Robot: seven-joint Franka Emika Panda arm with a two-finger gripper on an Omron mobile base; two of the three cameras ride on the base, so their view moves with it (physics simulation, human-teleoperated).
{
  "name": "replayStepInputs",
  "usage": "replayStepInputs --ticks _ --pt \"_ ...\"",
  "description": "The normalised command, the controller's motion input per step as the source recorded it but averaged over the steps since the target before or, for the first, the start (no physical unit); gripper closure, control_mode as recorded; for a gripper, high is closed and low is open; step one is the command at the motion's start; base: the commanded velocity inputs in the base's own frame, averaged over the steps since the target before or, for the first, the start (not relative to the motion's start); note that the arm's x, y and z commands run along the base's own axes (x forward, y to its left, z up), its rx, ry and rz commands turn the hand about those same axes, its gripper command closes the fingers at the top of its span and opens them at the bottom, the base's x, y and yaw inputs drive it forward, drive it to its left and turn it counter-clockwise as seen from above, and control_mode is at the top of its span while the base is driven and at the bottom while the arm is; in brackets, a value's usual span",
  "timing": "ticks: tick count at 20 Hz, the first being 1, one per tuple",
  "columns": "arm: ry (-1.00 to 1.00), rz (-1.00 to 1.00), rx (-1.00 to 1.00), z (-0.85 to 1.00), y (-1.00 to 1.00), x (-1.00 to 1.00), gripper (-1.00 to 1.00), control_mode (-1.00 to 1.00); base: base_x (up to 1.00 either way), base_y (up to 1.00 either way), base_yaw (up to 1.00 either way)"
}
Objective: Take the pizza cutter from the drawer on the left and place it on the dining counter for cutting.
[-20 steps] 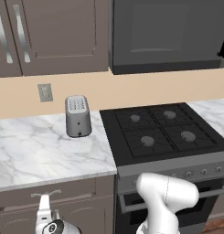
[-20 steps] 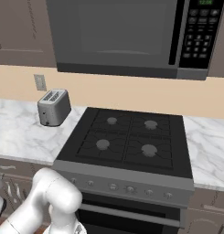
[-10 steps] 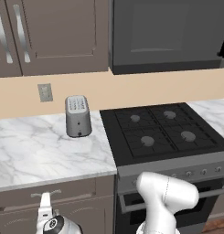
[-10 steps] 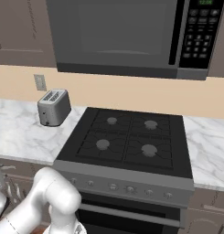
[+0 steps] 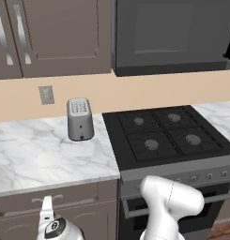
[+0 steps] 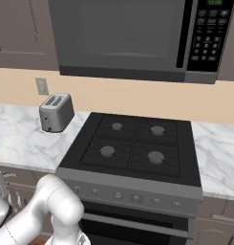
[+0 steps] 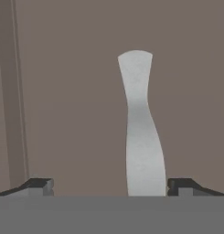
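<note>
We see the tool (image 7: 109,185) with its jaws spread wide, holding nothing; its two dark fingertips (image 7: 38,185) stand well apart at the bottom of the hand view. Close ahead of them is the flat taupe-brown front of the drawer (image 7: 72,100), and its slim curved silver pull (image 7: 141,132) runs lengthwise between the fingertips, nearer to the one at the right of the picture. Whether a fingertip touches the pull, we cannot tell. In the left base view the drawer (image 5: 83,197) sits shut just under the edge of the marble table (image 5: 41,159), with its silver pull (image 5: 48,200) near the white wrist of the arm (image 5: 57,227) low in the picture. The pizza cutter is hidden from us. On the marble table a silver toaster (image 5: 80,119) stands upright near the wall, just left of the black stove (image 5: 168,136) with four burners. A wall outlet (image 5: 46,94) sits behind the toaster, and brown cabinet doors (image 5: 60,33) with upright silver handles hang above. From the right base view we see a dark microwave (image 6: 137,38) over the stove.
</note>
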Motion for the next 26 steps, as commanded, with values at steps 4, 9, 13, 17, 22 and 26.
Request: replayStepInputs --ticks 4,9,13,17,22,26 --pt "-0.01 0.00 0.00 -0.18 0.00 0.15 -1.00 -1.00 0.00 0.00 0.00" --pt "-0.07 0.00 0.00 -0.14 0.00 0.12 -1.00 -1.00 0.00 0.00 0.00" --pt "-0.09 0.00 0.00 -0.09 0.00 0.11 -1.00 -1.00 0.00 0.00 0.00" --pt "0.00 0.00 0.00 0.00 0.00 0.00 -1.00 -1.00 0.00 0.00 0.00" --pt "0.00 0.00 0.00 0.00 0.00 0.00 -1.00 -1.00 0.00 0.00 0.00" --pt "0.00 0.00 0.00 0.00 0.00 0.00 1.00 -1.00 0.00 0.00 0.00"
